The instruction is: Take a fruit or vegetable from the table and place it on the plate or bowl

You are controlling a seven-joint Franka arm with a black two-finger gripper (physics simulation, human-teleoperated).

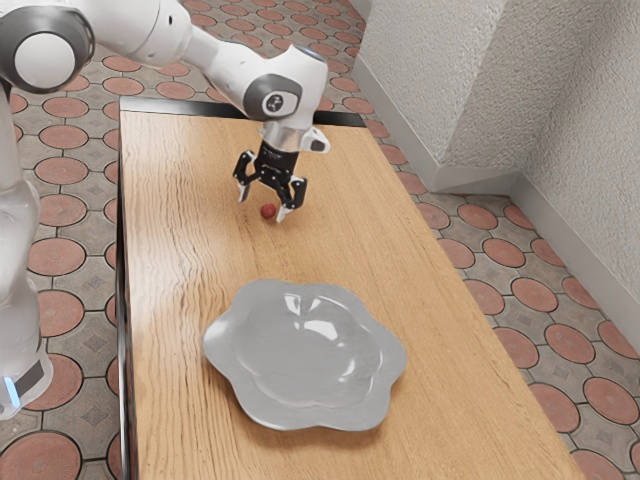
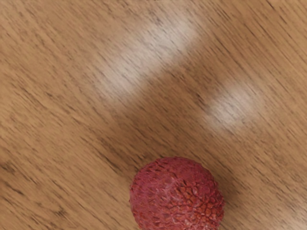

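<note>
Our arm [image 1: 160, 40] was cut off at the exterior view's left and top edges, so we could see only part of its base. The lychee [image 1: 268, 211] was a small red dot in that view, partly tucked behind the hand [image 1: 264, 206], and we could not make out whether either finger touched it. In the wrist view the lychee [image 2: 176, 194] showed a bumpy, scaly red skin, but the frame edge cut off part of it. It sat on bare wood, just under the hand.

The hand's fingers stood wide apart, pointing down at the tabletop [image 1: 450, 330], with the lychee low between them and nothing gripped. It was closer to the finger on the exterior view's right.

The grey scalloped plate [image 1: 215, 350] lay well apart from the lychee, at about five o'clock from it in the exterior view. Its glossy surface was bare, and the lychee rested on the tabletop.
</note>
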